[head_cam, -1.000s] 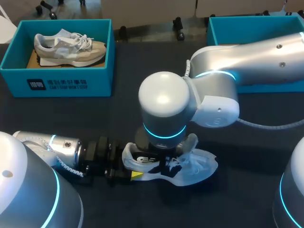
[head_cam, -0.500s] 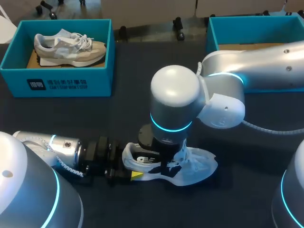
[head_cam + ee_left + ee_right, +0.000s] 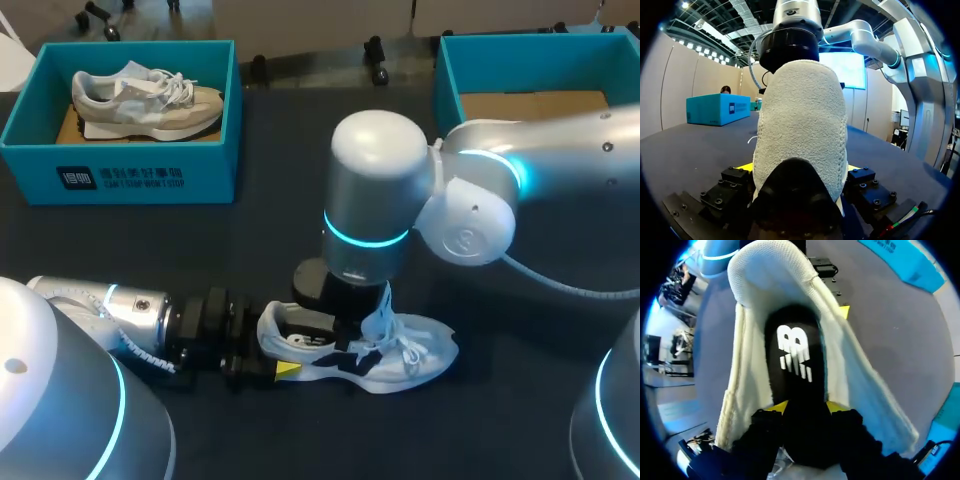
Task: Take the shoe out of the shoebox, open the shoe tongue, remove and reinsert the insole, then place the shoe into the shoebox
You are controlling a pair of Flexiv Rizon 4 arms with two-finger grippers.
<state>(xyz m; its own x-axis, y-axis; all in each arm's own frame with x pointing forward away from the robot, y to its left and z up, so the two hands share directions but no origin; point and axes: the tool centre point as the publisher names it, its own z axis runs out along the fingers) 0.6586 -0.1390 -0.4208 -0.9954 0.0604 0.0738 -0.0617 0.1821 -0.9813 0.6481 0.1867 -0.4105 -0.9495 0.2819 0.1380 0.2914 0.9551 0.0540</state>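
Counter (image 3: pixel 300 230), dark and flat, has a white knit shoe (image 3: pixel 420 355) lying on it, just under the right tool (image 3: pixel 807 407). The left tool (image 3: pixel 799 170) is clenched on the shoe's heel. The right tool grips the black foam insole (image 3: pixel 792 355) inside the shoe. I think the insole step is on. Slide it straight and slow, and keep the heel held tight. Far from both tools sit a blue card shoebox (image 3: pixel 120 178) holding a grey shoe (image 3: pixel 150 100), and a second blue shoebox (image 3: pixel 450 75). So: two boxes, two shoes, one insole.

The shoe (image 3: pixel 800 125) is held heel-on between the left gripper's (image 3: pixel 800 169) fingers, yellow tips showing at both sides; the right arm (image 3: pixel 790 37) stands directly over the shoe; a teal box (image 3: pixel 717 110) is noted well beyond on the dark table (image 3: pixel 685 150).
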